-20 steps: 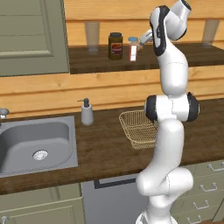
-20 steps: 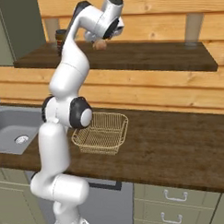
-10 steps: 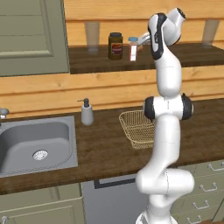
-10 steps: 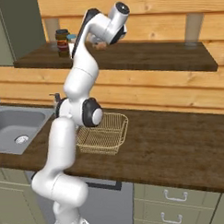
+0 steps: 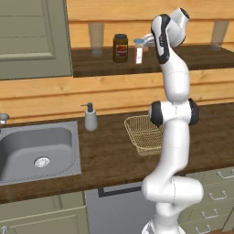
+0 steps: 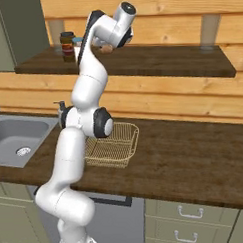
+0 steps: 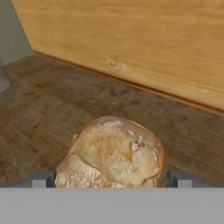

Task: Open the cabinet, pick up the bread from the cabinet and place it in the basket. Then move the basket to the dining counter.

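Kitchen with wood plank wall, dark wood table (image 5: 105,160) with steel sink (image 5: 39,153) at left, dark wood shelf (image 6: 156,62) above it. Grey-green cabinet door (image 5: 32,39) at upper left in left base view. Basket (image 6: 110,145) sits on the table right of the sink, just behind the arm's elbow; soap dispenser (image 5: 90,117) stands on the table between sink and basket, near the wall. On the shelf: clear glass (image 5: 96,33), dark jar (image 5: 120,47), small white bottle (image 5: 139,51) in a row.

Arm is raised to shelf height. Hand (image 7: 112,179) released, fingers spread wide, one fingertip (image 7: 40,179) on each side of the bread (image 7: 116,155). Bread rests on the shelf, near the back wall, right of the jar and bottle, between the open fingers; contact cannot be told.
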Controlling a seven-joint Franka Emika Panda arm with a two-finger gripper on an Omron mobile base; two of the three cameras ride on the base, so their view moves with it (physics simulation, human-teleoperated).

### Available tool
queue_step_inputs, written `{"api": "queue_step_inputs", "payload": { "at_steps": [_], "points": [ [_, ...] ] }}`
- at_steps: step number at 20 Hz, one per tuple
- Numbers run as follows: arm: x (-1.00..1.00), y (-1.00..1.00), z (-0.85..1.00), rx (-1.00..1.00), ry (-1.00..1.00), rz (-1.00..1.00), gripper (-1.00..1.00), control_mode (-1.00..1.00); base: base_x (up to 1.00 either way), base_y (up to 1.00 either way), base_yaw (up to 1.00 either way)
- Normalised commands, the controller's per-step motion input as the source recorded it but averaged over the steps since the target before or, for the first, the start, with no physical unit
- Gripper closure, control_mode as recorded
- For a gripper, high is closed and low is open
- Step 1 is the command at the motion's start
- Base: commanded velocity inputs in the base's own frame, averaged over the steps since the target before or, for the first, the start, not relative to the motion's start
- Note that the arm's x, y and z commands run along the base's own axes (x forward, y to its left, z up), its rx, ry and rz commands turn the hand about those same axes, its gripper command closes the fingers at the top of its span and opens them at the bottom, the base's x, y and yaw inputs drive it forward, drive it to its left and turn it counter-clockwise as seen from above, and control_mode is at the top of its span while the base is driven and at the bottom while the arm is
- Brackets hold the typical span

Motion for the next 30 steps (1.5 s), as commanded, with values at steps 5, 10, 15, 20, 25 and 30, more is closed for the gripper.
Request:
{"api": "queue_step_inputs", "payload": {
  "at_steps": [5, 10, 15, 20, 25, 30],
  "points": [
    [0.01, 0.16, 0.00, 0.00, 0.11, 0.03, -1.00, -1.00, 0.00, 0.00, 0.00],
    [0.03, 0.00, -0.04, 0.00, 0.07, 0.05, 1.00, -1.00, 0.00, 0.00, 0.00],
    [0.00, -0.07, 0.00, 0.00, 0.01, 0.04, 1.00, -1.00, 0.00, 0.00, 0.00],
    [-0.15, -0.77, 0.02, 0.04, 0.00, -0.01, 1.00, -1.00, 0.00, 0.00, 0.00],
    [-0.99, -0.40, 0.38, 0.13, -0.03, -0.15, 1.00, -1.00, 0.00, 0.00, 0.00],
    [-1.00, 0.00, 0.18, 0.02, -0.01, -0.19, 1.00, -1.00, 0.00, 0.00, 0.00]
  ]
}}
